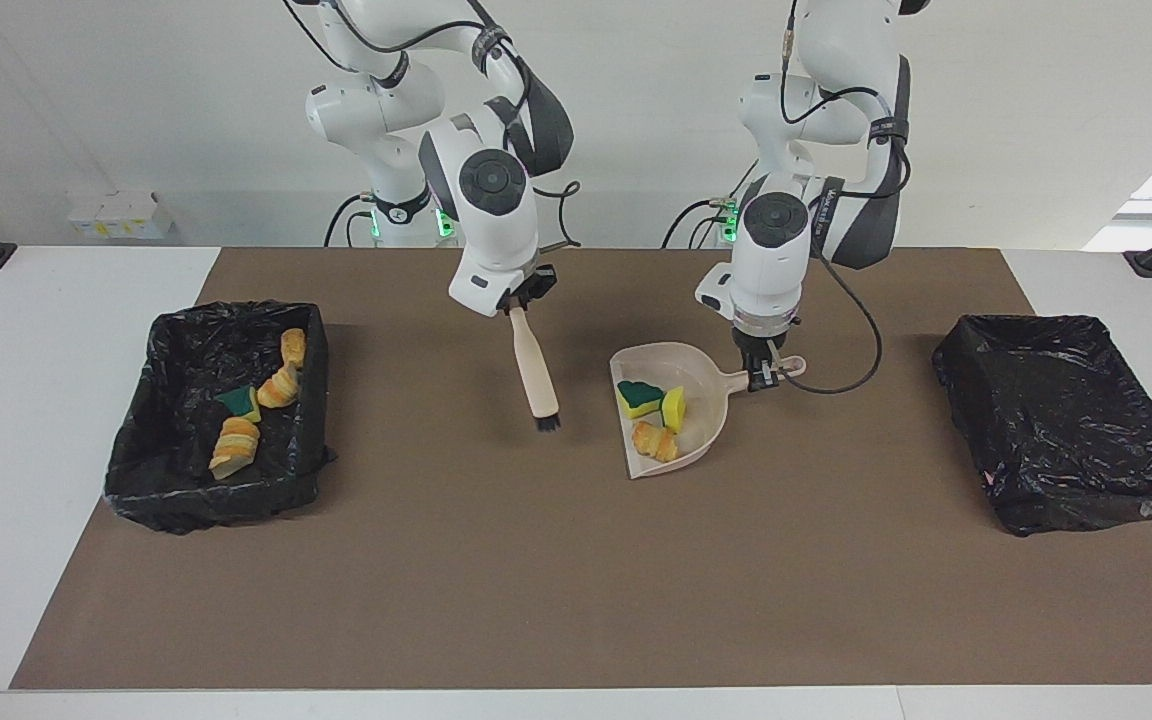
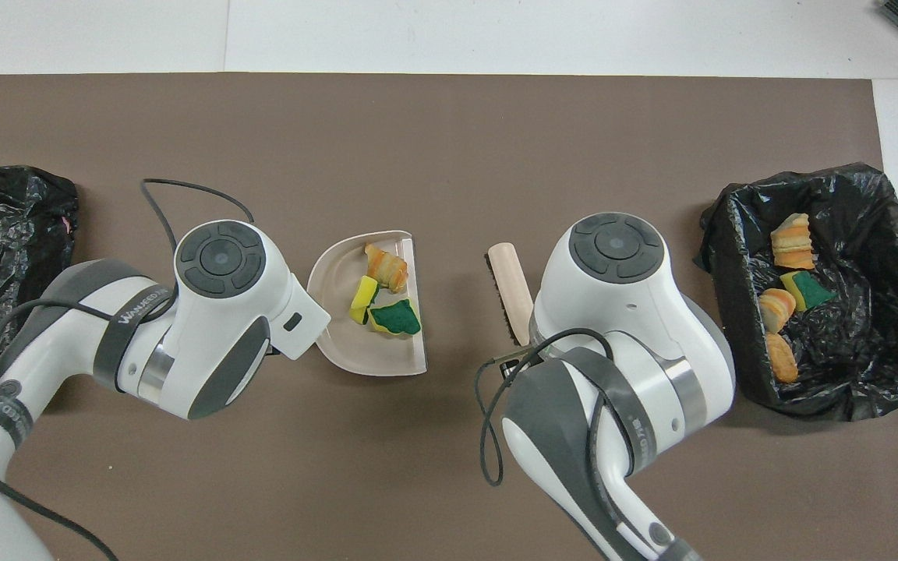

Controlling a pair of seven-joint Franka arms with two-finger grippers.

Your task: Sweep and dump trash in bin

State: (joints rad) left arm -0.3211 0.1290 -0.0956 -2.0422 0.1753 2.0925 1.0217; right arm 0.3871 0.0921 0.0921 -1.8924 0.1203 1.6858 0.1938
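Your trash [image 1: 654,415] is sitting in the dustpan [image 1: 701,440], mouth facing the right arm's end; left gripper [image 1: 762,375] clamping its handle, right gripper [image 1: 519,306] clamping the brush [image 1: 534,372], which is hanging bristles-down.

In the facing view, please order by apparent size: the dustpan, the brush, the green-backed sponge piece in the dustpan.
1. dustpan
2. brush
3. green-backed sponge piece
The brush hangs raised, so it may look slightly larger.
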